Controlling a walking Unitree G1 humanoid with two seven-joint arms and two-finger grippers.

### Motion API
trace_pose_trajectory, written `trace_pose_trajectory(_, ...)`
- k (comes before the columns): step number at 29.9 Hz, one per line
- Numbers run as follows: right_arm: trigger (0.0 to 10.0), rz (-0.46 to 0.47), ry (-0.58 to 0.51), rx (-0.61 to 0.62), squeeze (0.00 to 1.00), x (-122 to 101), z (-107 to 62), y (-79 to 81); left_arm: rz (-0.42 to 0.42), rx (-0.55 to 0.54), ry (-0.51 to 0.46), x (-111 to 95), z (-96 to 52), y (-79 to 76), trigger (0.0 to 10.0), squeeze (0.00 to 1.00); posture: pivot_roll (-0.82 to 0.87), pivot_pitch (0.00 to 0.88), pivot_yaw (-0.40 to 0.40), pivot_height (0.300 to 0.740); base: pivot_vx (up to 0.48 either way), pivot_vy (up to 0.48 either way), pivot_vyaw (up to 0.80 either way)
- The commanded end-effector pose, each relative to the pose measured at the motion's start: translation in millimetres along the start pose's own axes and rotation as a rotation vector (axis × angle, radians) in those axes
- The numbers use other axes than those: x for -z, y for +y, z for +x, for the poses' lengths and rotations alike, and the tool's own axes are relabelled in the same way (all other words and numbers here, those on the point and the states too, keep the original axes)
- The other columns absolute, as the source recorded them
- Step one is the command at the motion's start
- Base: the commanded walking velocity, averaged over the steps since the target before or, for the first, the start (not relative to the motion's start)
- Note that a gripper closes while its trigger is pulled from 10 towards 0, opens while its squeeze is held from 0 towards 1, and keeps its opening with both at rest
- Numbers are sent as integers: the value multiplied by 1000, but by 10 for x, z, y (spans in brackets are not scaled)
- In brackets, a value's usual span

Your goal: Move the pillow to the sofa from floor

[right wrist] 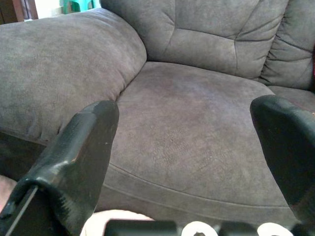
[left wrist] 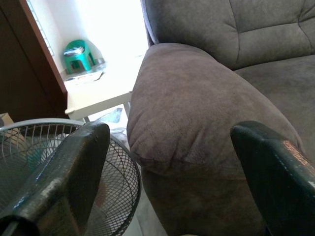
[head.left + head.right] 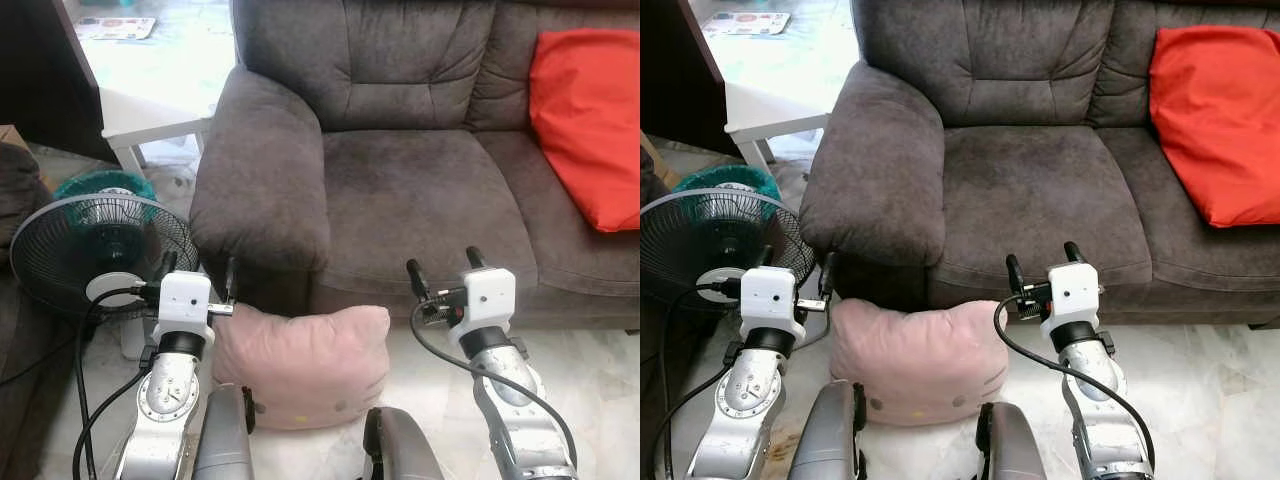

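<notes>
A pink pillow (image 3: 300,365) lies on the floor against the front of the dark grey sofa (image 3: 420,190), between my two arms. My left gripper (image 3: 200,272) is raised just left of the pillow's top corner, next to the sofa's armrest (image 2: 197,108), fingers spread apart with nothing between them. My right gripper (image 3: 445,268) is up in front of the seat cushion (image 1: 192,128), to the right of the pillow, also open and empty. A sliver of the pillow (image 1: 115,221) shows under it in the right wrist view.
A red cushion (image 3: 590,120) rests on the sofa's right seat. A black standing fan (image 3: 95,250) with its cable is close by my left arm. A white low table (image 3: 150,105) stands behind it. The floor is pale marble tile (image 3: 600,380).
</notes>
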State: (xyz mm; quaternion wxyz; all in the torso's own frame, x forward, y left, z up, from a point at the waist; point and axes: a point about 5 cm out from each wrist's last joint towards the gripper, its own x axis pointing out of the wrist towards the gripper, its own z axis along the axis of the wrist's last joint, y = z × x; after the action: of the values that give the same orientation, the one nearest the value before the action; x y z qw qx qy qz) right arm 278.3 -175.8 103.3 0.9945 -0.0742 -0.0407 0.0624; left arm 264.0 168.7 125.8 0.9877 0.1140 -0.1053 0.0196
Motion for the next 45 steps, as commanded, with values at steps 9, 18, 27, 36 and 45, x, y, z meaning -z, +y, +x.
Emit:
trace_pose_trajectory(9,10000,-6,-1,3,0,-17,14,-12,1,-2,-5,-20,-3,2,10000,0,126,132,-65,563,0,0,0)
trace_pose_trajectory(18,10000,-5,-4,3,0,-21,10,-8,4,-2,2,4,-15,7,10000,0,126,134,-65,563,0,0,0)
trace_pose_trajectory(27,10000,4,17,4,0,-6,28,1,2,-2,2,3,-15,4,10000,0,127,135,-64,543,0,0,0)
trace_pose_trajectory(36,10000,-7,-2,2,0,-15,14,4,4,-2,2,5,-9,5,10000,0,126,134,-64,519,0,0,0)
trace_pose_trajectory(45,10000,5,-16,8,0,-36,19,-10,2,-2,3,7,-7,-8,10000,0,126,133,-66,519,0,0,0)
